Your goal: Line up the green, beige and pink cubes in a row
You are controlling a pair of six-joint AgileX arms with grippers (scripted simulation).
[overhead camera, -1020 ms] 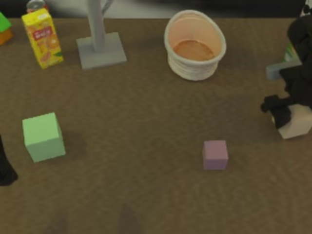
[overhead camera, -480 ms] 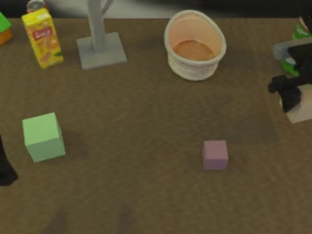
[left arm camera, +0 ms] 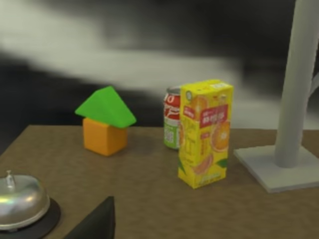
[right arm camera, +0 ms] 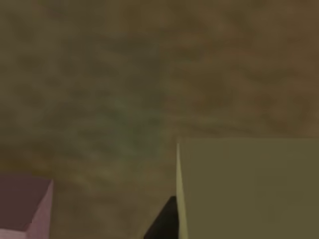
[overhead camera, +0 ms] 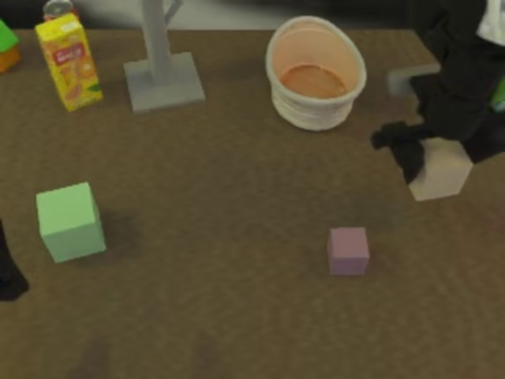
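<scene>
Nearest the front edge of the table, the pink cube sits right of centre, alone on the brown surface. The green cube stands well apart on the left side, with the parked left gripper just beside the left edge; whether its fingers are spread or pressed together cannot be told.

Farther back on the right, the right gripper pinches the beige cube, its dark fingers closed against the cube's sides; the cube seems lifted off the surface. The right wrist view shows this beige cube close up, the pink one to its left.

Behind them stands a woven basket, then a grey stand. At the far left is a yellow juice carton printed with orange slices, its writing unreadable, with a red-and-green can, a green-roofed orange block and a silver bell.
</scene>
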